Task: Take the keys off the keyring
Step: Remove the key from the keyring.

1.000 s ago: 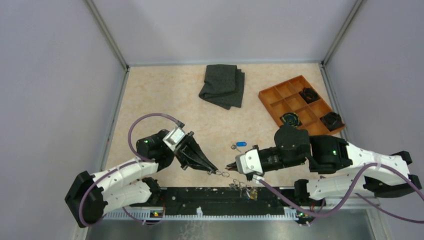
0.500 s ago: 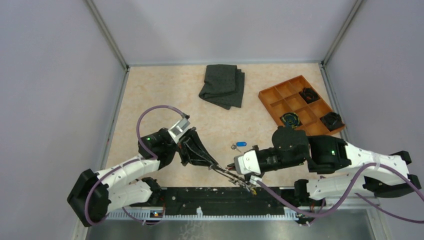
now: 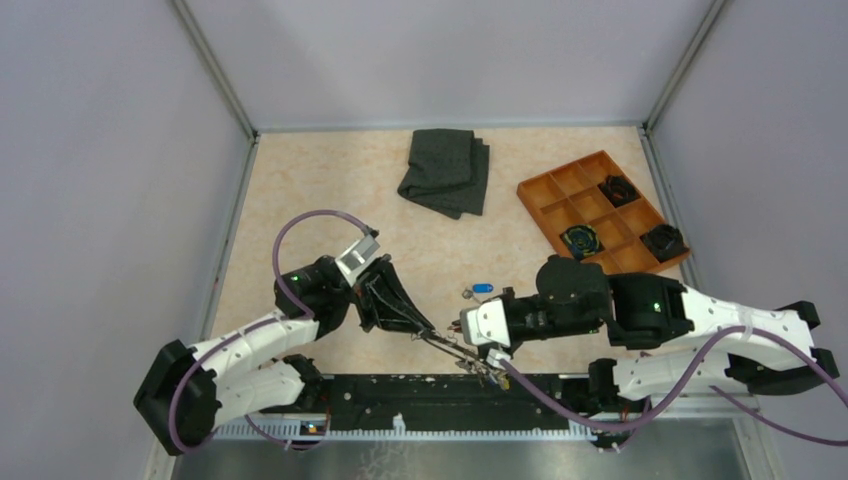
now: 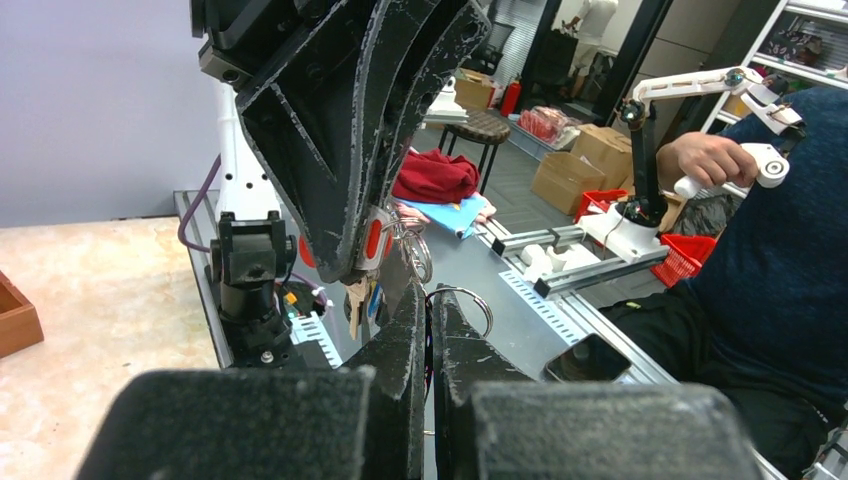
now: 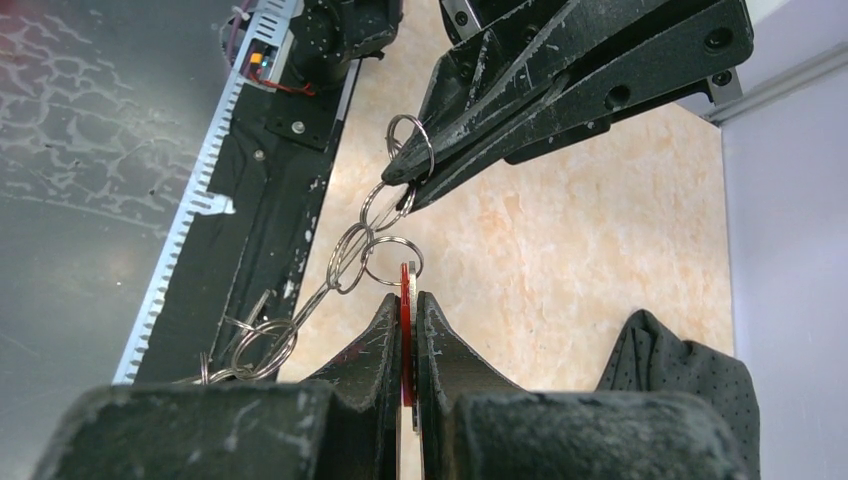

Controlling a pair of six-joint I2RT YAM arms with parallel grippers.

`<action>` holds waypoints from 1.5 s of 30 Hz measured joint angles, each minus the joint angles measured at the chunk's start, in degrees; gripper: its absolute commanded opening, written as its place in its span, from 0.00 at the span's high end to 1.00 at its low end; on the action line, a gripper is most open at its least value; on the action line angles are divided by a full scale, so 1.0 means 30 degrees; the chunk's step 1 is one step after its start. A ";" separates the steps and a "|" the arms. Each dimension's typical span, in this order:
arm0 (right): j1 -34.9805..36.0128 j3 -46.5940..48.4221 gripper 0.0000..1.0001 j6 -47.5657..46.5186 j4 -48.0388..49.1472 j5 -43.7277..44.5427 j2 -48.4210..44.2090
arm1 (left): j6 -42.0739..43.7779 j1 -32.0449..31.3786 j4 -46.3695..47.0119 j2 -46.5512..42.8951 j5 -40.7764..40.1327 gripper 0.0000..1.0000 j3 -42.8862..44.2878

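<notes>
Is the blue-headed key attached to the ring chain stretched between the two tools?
No, the blue-headed key lies loose on the table, apart from the ring chain.

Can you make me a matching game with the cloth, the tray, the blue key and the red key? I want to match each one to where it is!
Things:
1. folded dark grey cloth
2. orange wooden compartment tray
3. small blue-headed key
4. small red-headed key

Places:
A. pinched in the shut right gripper
B. near the far wall, in the middle of the beige table
C. lying loose on the table, just beyond the right gripper
D. on the table's right side, with black clumps in some compartments

Pairs: 1-B, 2-D, 3-C, 4-A
</notes>
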 measured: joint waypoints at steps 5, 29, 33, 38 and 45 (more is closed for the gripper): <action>0.0000 0.0000 1.00 -0.0036 0.0000 0.0073 0.0007 | -0.0051 0.0029 0.0007 -0.0306 -0.0022 1.00 0.0000; 0.0000 -0.0284 1.00 0.0066 -0.1049 0.0991 -0.0495 | -0.1064 0.1668 0.0015 -0.0874 0.0066 1.00 0.0007; 0.0000 -0.0284 1.00 0.0138 -0.1304 0.0933 -0.0321 | -0.1239 0.1960 0.0007 -0.0874 0.0124 1.00 0.0131; 0.0000 -0.0277 1.00 0.0117 -0.1209 0.0940 -0.0240 | -0.1843 0.2448 0.0015 -0.0772 0.0277 1.00 0.0226; 0.0000 -0.0270 1.00 -0.0226 -0.0816 0.1668 -0.0240 | -0.1996 0.2565 0.0066 -0.0066 0.0233 1.00 0.0233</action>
